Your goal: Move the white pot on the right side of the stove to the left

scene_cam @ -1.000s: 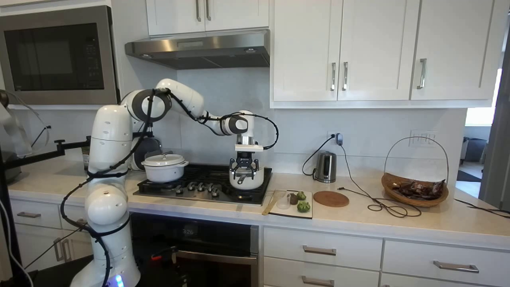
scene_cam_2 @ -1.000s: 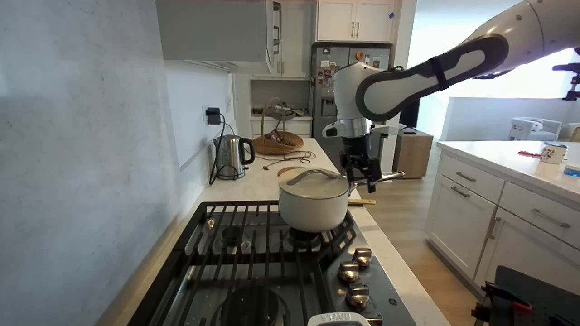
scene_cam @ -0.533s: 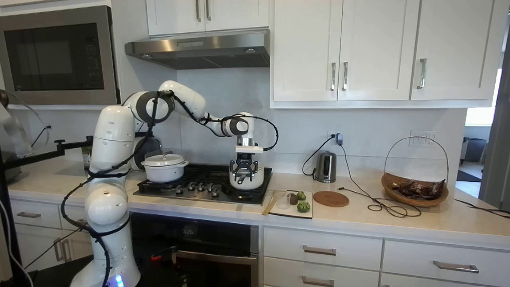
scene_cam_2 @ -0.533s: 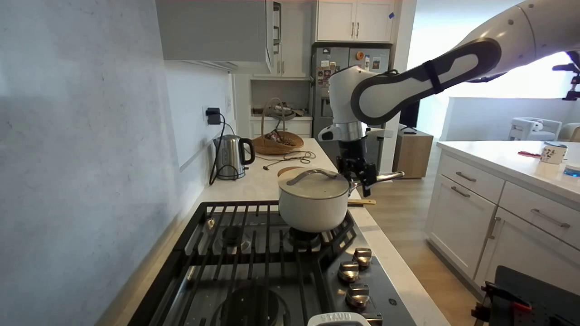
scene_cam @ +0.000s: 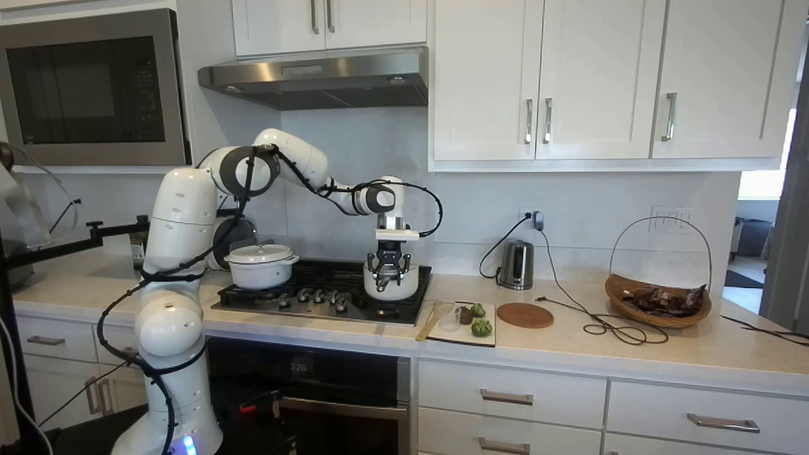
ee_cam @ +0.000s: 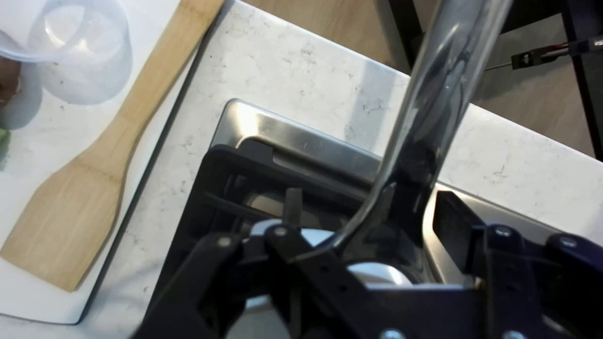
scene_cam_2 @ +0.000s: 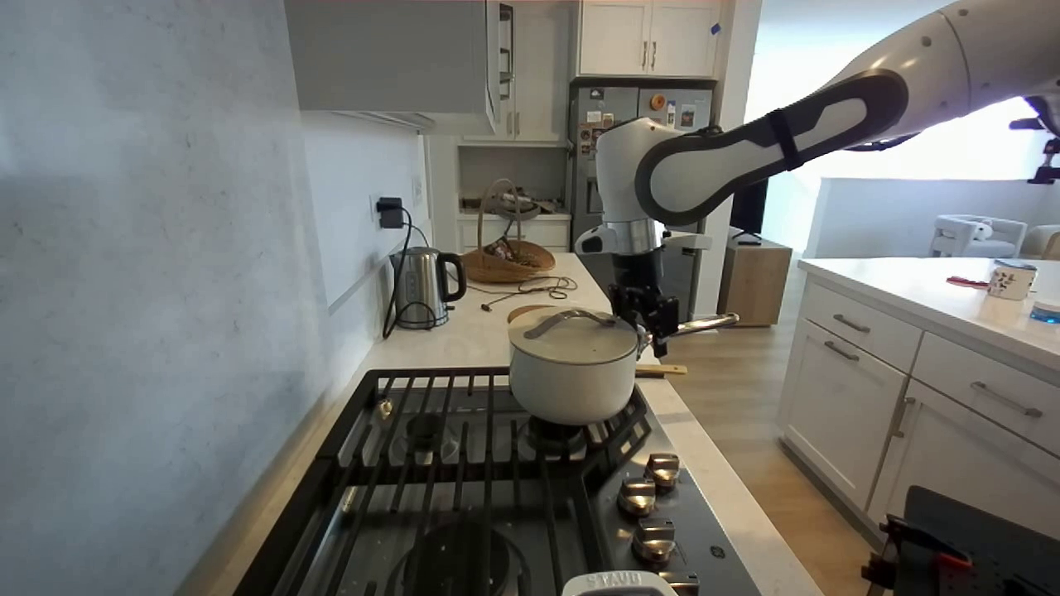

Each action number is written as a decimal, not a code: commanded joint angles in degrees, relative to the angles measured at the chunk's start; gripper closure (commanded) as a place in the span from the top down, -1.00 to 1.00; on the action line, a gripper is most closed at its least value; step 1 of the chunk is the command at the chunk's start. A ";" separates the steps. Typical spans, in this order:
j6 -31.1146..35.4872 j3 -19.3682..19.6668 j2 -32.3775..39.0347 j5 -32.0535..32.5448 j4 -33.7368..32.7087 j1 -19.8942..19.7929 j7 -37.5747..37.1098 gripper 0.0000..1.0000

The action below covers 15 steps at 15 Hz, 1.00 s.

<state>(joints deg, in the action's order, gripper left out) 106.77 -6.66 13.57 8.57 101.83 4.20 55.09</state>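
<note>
The white pot (scene_cam_2: 571,389) with a pale lid (scene_cam_2: 551,346) stands upright on the right side of the stove (scene_cam: 325,308). It also shows in the other exterior picture (scene_cam: 409,284), partly behind my gripper. Its shiny metal handle (scene_cam_2: 705,324) points out over the counter's front edge. My gripper (scene_cam_2: 648,335) points down at the handle's root, close beside the pot's wall. In the wrist view my gripper (ee_cam: 371,207) is open, with the handle (ee_cam: 431,108) passing between its fingers (ee_cam: 454,230). There is a gap between the handle and the right-hand finger. The pot is mostly hidden there.
A second white lidded pot (scene_cam: 260,275) stands on the stove's left side. Right of the stove lies a cutting board (scene_cam: 464,338) with a wooden spatula (ee_cam: 89,197), broccoli (scene_cam: 481,327) and a clear cup. Beyond are a kettle (scene_cam: 518,265) and a basket (scene_cam: 670,316). The range hood (scene_cam: 316,79) hangs above.
My gripper has moved inward along the handle, closer to the pot's body, and a little to the left in an exterior view. The pot has not moved.
</note>
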 commanded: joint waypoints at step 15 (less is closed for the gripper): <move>-3.25 -0.02 0.58 -0.25 -3.88 -0.35 0.57 -0.68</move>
<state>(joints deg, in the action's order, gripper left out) 104.72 -6.40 13.55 8.57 99.57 3.98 54.99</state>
